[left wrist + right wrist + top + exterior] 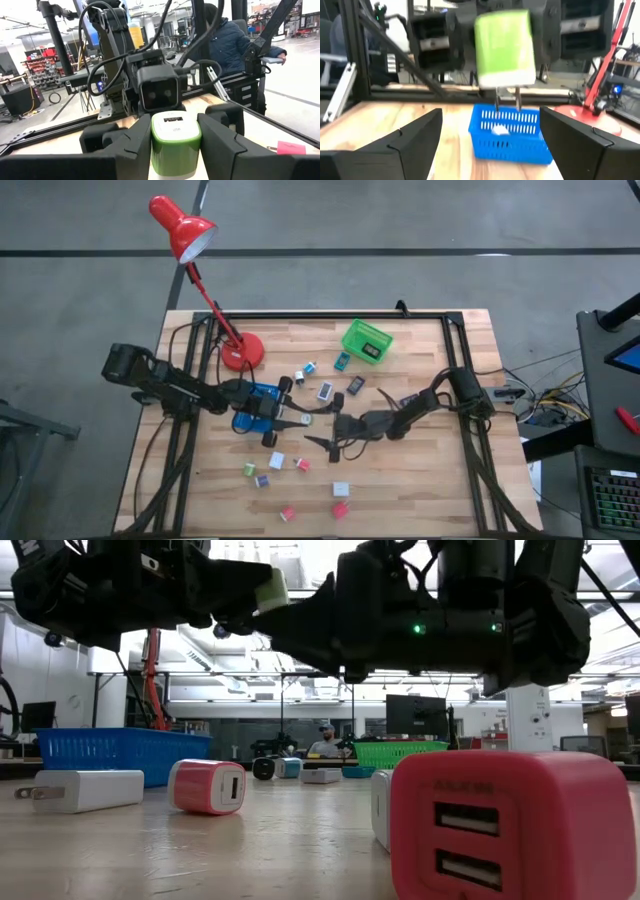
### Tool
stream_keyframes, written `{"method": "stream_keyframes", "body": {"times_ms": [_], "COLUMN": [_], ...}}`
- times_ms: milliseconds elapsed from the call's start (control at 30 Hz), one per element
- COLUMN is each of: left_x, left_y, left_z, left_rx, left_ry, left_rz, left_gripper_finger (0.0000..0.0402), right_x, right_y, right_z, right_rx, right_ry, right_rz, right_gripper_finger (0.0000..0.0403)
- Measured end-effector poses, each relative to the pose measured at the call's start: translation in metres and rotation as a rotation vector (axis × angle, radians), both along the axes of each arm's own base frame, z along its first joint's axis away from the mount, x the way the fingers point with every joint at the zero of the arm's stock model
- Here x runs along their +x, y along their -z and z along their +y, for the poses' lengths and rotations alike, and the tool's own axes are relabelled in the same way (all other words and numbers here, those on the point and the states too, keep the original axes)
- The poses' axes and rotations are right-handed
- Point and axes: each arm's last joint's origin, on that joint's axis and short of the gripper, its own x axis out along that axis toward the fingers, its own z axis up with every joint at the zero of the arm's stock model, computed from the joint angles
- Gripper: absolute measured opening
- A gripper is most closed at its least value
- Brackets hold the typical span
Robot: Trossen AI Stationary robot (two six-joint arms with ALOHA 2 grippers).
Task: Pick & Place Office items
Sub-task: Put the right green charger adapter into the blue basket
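blue tray [512, 135], perhaps one white piece [500, 130] inside

wood table [420, 480]: red lamp base [241, 352], green basket [367, 341], blue tray [256, 408], small chargers [342, 489] scattered mid and front, mixed colors.

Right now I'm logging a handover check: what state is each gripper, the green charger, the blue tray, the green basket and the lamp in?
Left gripper: shut on the green charger.
Green charger: held off the table, prongs down, to the right of the blue tray.
Right gripper: open, empty, facing the charger.
Blue tray: upright, one white piece inside.
Green basket: upright, a dark piece inside.
Lamp: standing, whether lit unclear.
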Motion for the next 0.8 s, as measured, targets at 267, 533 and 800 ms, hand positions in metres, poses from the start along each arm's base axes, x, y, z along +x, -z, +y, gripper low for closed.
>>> {"method": "stream_keyframes", "body": {"times_ms": [267, 533, 800], "left_x": [0.000, 0.000, 0.000], "left_y": [0.000, 0.000, 0.000], "left_z": [0.000, 0.000, 0.000], "left_rx": [-0.001, -0.003, -0.003], "left_ry": [0.001, 0.004, 0.004], "left_rz": [0.000, 0.001, 0.005], "left_gripper_finger": [0.0131, 0.0131, 0.0131], "right_x": [-0.005, -0.017, -0.031], "right_y": [0.009, 0.021, 0.026], "right_z": [-0.001, -0.005, -0.005], "right_rx": [0.013, 0.054, 0.084], "right_ry": [0.002, 0.003, -0.007], "right_rz": [0.056, 0.106, 0.091], "right_gripper_finger": [0.0325, 0.0325, 0.0325]}}
